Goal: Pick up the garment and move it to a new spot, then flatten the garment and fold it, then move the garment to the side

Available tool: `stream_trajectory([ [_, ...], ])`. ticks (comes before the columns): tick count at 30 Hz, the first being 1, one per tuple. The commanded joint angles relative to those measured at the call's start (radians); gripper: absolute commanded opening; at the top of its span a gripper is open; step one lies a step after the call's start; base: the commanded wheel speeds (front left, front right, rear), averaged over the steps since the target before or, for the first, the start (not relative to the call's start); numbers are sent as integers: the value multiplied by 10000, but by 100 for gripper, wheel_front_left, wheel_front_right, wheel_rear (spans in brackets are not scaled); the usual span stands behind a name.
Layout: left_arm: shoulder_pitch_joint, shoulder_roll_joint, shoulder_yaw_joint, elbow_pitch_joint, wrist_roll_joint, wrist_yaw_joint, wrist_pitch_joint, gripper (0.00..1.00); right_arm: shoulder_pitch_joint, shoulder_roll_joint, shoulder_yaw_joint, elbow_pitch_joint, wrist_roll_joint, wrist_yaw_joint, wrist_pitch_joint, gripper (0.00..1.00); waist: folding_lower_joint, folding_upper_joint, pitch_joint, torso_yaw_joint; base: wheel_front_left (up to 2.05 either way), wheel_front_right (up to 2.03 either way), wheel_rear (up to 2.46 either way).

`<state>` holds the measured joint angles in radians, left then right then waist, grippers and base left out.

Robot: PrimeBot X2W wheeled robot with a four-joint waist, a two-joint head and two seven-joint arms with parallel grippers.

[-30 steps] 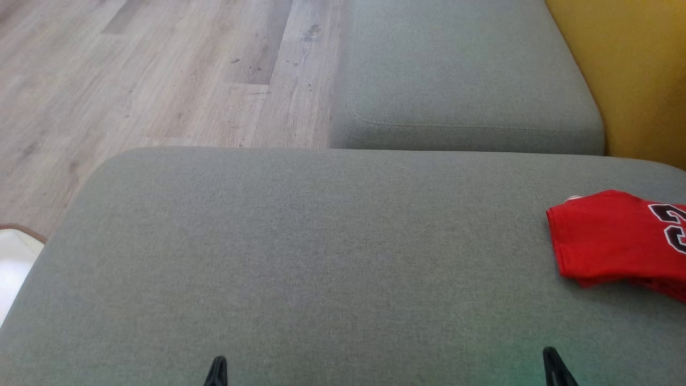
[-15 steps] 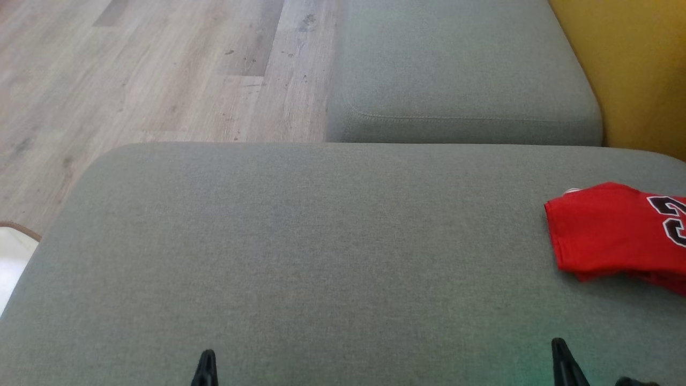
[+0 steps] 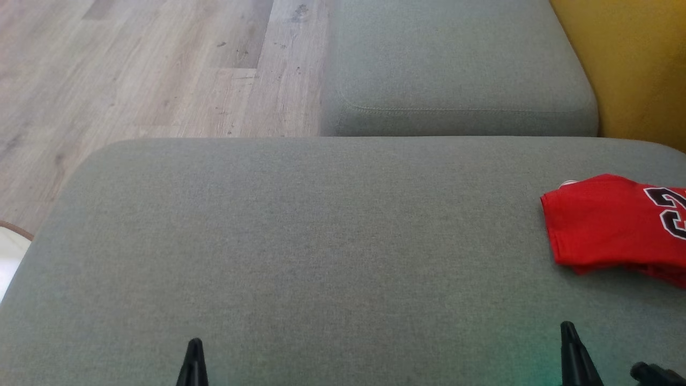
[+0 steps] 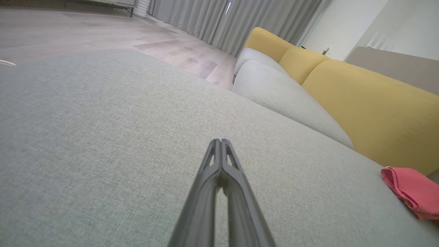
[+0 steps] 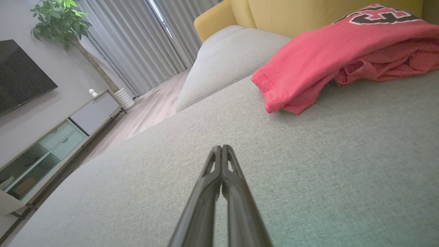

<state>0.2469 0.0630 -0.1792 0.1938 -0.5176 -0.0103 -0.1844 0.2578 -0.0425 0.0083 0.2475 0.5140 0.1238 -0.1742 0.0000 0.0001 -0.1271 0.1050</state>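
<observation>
Head view: garment (image 3: 605, 225) cut off at right edge; left fingers (image 3: 194, 364) and right fingers (image 3: 576, 359) tight together, empty.

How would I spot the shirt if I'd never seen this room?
Find the big grey sofa cushion with the yellow backrest behind it. At the cushion's right side, close to that backrest, the red shirt lies in a loosely folded heap. It is the one bright red thing on all that grey, with black-and-white lettering on top.
</observation>
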Motion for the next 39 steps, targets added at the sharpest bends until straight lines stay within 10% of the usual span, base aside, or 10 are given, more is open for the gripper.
stream_trajectory([
  [1, -529, 99, 236, -253, -300, -99, 87, 0, -487, -106, -38, -267, 318, 19, 77, 0, 0, -1, 21, -18, 0, 0, 0],
  [39, -1737, 166, 1113, 36, -4811, -550, 1086, 0, -1770, -163, -426, -175, 4730, 40, 1142, 0, 0, -1, 544, -439, 0, 0, 0],
])
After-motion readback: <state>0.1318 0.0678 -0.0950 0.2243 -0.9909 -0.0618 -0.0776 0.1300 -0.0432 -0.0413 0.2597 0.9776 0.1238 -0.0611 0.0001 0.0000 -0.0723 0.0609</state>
